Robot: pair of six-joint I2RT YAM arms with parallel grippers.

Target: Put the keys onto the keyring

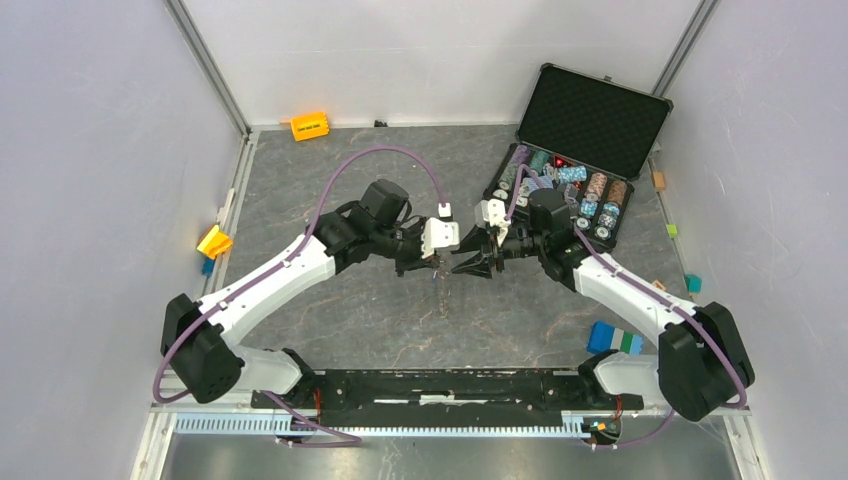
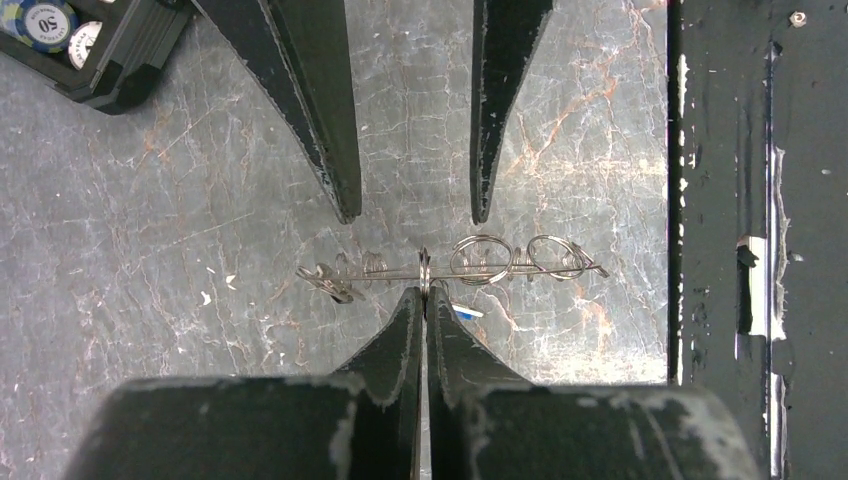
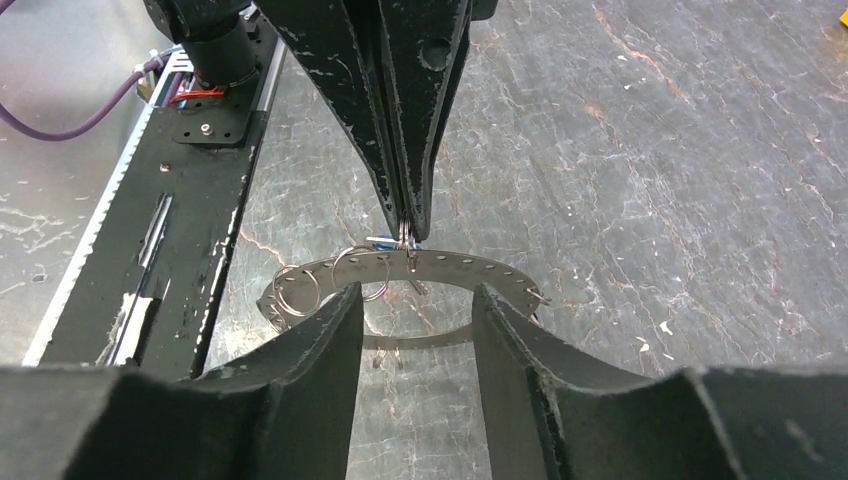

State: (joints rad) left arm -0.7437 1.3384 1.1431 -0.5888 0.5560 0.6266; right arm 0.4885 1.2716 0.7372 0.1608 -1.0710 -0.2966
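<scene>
1. Your left gripper [image 2: 426, 292] has its fingers pressed together on the keyring [image 3: 470, 268]. They pinch a small wire loop on the band and hold the hoop roughly upright between the two arms. It appears lifted off the grey marbled table [image 3: 650, 150], though you cannot be sure of that.
2. The keyring is a flat, perforated grey band carrying several small wire loops [image 3: 300, 290]. A small blue piece [image 3: 385, 241], likely a key head, sits right at the pinch point. You cannot tell whether that key is threaded on or only resting there.
3. Your right gripper [image 3: 417, 292] is spread and holds nothing. Its fingertips sit just beside the ring, opposite the left fingers.
4. Risk: the hold is on one small wire loop only. A nudge from the right fingers could twist the hoop in the pinch or knock it loose onto the table.
5. Risk: if the blue-headed key is not fully on, any tilt of the band could let it slide off and fall.
6. Risk: both sets of fingertips are crowded close together. If you close the right fingers here, they could catch the left fingers or a wire loop instead of a key.
7. The open case of poker chips [image 1: 590, 120] lies well apart at the far right and is not in the way.
</scene>
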